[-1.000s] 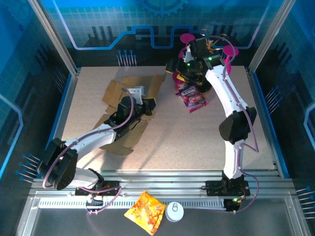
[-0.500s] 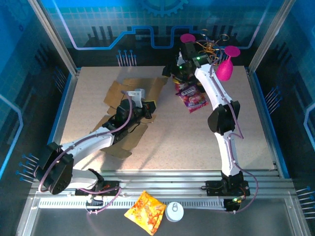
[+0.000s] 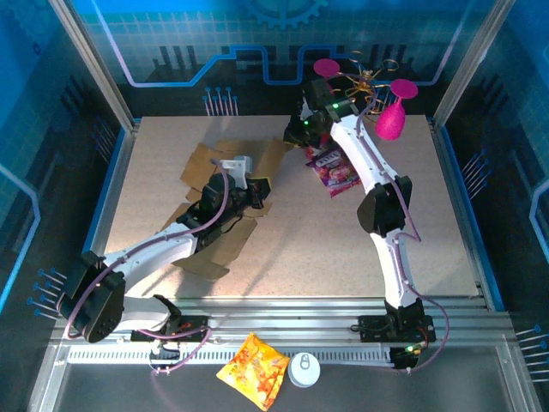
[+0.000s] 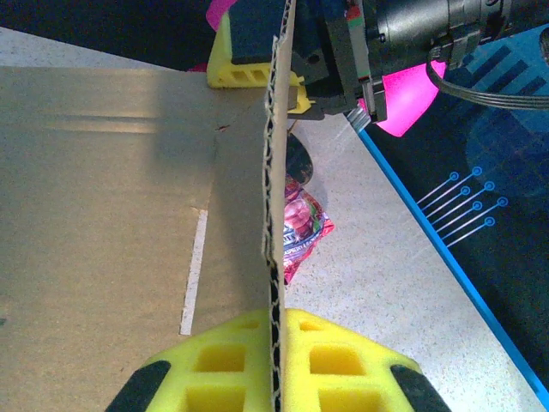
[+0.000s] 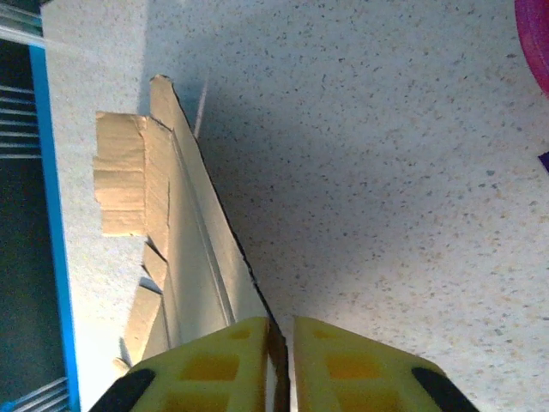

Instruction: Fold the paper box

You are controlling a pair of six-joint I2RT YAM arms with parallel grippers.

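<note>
The paper box [image 3: 204,165] lies mostly flat on the left half of the table, brown and unprinted. My left gripper [image 3: 260,189] is at its right side, shut on a flap that stands on edge. In the left wrist view that flap's corrugated edge [image 4: 276,197] runs up from between my left gripper's [image 4: 280,322] yellow pads. My right gripper [image 3: 298,135] is at the box's far right corner, shut on the same raised flap. In the right wrist view the cardboard [image 5: 184,257] runs away from my right gripper [image 5: 280,333].
A purple snack packet [image 3: 334,169] lies just right of the box, under the right arm. Pink goblets [image 3: 390,120] stand at the back right by a gold wire stand. An orange-yellow packet [image 3: 254,367] and a white lid [image 3: 304,370] rest on the front rail.
My right gripper has come down onto the box's far right flap and closed on it. The left gripper has kept hold of its flap.
</note>
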